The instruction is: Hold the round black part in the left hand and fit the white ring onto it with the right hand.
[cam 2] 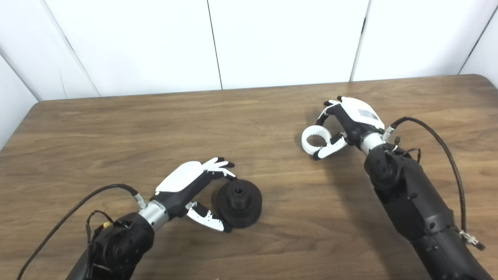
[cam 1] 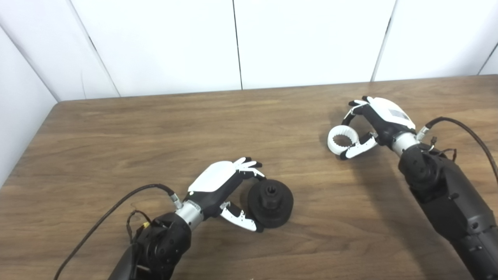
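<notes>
Our left hand cups the round black part on the tabletop — fingers curled over its far edge, thumb touching its near edge. Well apart to the right, our right hand pinches the white ring — thumb and fingers on its rim.
</notes>
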{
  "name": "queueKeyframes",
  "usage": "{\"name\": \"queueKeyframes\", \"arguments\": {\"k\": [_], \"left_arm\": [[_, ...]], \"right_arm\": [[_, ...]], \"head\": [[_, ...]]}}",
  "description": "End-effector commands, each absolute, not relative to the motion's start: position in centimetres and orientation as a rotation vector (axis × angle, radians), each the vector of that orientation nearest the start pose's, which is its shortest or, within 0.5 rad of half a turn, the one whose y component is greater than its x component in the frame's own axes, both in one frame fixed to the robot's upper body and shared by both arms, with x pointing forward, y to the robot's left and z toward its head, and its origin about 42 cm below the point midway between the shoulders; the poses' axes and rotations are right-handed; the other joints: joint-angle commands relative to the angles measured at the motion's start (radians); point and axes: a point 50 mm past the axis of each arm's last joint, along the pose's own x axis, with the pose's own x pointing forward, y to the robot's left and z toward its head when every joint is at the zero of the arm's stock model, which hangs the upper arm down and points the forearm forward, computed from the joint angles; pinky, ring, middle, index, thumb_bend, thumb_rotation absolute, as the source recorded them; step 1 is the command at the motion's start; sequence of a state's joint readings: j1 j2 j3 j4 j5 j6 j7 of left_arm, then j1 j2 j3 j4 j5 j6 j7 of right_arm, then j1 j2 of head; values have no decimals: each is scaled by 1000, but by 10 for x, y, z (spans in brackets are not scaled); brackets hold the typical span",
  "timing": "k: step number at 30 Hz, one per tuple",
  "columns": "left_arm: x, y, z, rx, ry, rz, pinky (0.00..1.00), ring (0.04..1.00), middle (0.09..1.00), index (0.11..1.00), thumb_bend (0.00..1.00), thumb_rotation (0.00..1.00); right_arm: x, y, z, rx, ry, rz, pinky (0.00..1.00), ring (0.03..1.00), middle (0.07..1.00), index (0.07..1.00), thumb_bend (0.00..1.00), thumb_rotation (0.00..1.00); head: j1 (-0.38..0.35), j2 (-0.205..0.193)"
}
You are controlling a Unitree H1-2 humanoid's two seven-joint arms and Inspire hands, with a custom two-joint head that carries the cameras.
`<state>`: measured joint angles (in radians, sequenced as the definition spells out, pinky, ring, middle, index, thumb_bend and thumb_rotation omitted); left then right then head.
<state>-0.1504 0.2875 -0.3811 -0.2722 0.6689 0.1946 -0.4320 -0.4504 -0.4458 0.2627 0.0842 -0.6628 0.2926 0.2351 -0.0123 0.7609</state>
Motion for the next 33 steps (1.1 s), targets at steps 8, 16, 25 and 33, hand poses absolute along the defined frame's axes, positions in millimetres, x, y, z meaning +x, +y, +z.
{"name": "queueKeyframes", "arguments": {"k": [8,16,25,33], "left_arm": [[297,175,166,988,-95,-610,875,990,931,685,842,232],[300,175,164,994,-91,-608,886,992,932,689,841,232],[301,175,165,998,-99,-608,876,988,930,693,839,235],[302,173,167,994,-97,-607,874,988,930,692,842,238]], "right_arm": [[404,-266,259,-1145,-118,190,1000,1000,909,489,524,146],[381,-251,287,-1153,-153,256,1000,1000,905,489,525,149],[351,-229,314,-1142,-217,350,1000,1000,905,488,525,149],[330,-211,320,-1139,-266,438,1000,1000,900,487,525,149]], "head": [[0,-2],[1,-3],[2,1],[3,2]]}}
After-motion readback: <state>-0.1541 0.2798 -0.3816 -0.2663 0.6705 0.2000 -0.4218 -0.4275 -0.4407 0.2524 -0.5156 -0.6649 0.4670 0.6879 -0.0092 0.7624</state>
